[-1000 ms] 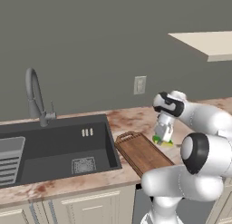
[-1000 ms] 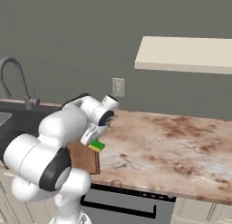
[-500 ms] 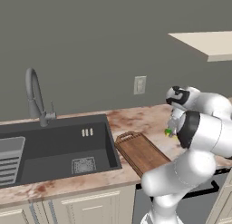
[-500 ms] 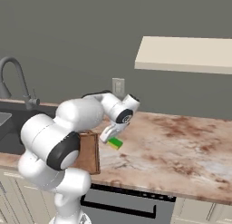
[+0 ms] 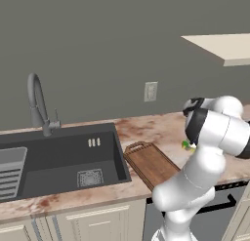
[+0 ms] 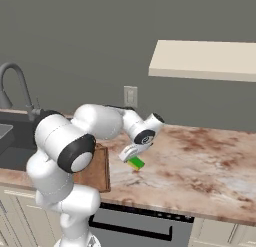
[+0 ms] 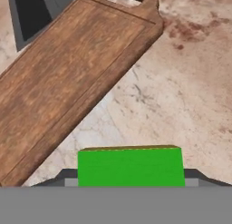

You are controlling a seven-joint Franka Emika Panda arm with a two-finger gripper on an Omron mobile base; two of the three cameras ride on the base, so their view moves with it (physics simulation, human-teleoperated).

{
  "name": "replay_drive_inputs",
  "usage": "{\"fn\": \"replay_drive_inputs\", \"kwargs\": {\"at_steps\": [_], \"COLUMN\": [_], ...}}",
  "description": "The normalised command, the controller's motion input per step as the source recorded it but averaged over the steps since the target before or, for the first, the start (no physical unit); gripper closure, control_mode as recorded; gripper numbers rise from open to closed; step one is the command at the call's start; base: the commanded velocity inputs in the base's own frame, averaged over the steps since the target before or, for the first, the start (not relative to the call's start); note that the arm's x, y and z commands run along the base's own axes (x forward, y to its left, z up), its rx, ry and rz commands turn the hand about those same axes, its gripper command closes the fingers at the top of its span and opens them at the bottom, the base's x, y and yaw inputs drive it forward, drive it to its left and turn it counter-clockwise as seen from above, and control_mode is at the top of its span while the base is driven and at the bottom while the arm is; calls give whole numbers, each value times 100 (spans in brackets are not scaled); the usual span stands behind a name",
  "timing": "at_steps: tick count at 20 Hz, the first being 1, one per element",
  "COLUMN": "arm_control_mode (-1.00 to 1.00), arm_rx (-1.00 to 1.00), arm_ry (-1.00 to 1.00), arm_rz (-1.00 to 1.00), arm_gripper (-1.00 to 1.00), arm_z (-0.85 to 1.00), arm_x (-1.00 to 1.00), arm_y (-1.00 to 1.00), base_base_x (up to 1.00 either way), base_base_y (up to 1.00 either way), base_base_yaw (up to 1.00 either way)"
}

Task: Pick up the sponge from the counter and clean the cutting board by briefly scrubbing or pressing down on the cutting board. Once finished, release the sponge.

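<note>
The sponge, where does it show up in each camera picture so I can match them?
Left base view: sponge, a green sliver at mid right, beside the arm's elbow.
Right base view: just right of centre, under the gripper.
Hand view: bottom centre.
Shared landmark: the cutting board, to the sponge's left in all three views.

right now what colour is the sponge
Bright green on top with a thin yellow underside; the sponge shows best in the hand view.
</note>
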Motion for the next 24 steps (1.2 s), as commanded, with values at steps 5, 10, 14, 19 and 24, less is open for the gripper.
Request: {"fn": "replay_drive_inputs", "kwargs": {"at_steps": [5, 10, 14, 19, 24], "arm_control_mode": [-100, -100, -100, -100, -100], "arm_rx": [0, 0, 0, 0, 0], "arm_ry": [2, 1, 0, -1, -7], "arm_rz": [-8, -8, -12, -11, -15], "arm_gripper": [100, -100, -100, -100, -100], "arm_z": [-57, -65, -17, 25, 65], "arm_x": [22, 16, 1, -16, -25], "arm_y": [-15, -4, -16, -7, 0], "base_base_x": [0, 0, 0, 0, 0], "base_base_y": [0, 0, 0, 0, 0], "base_base_yaw": [0, 0, 0, 0, 0]}}
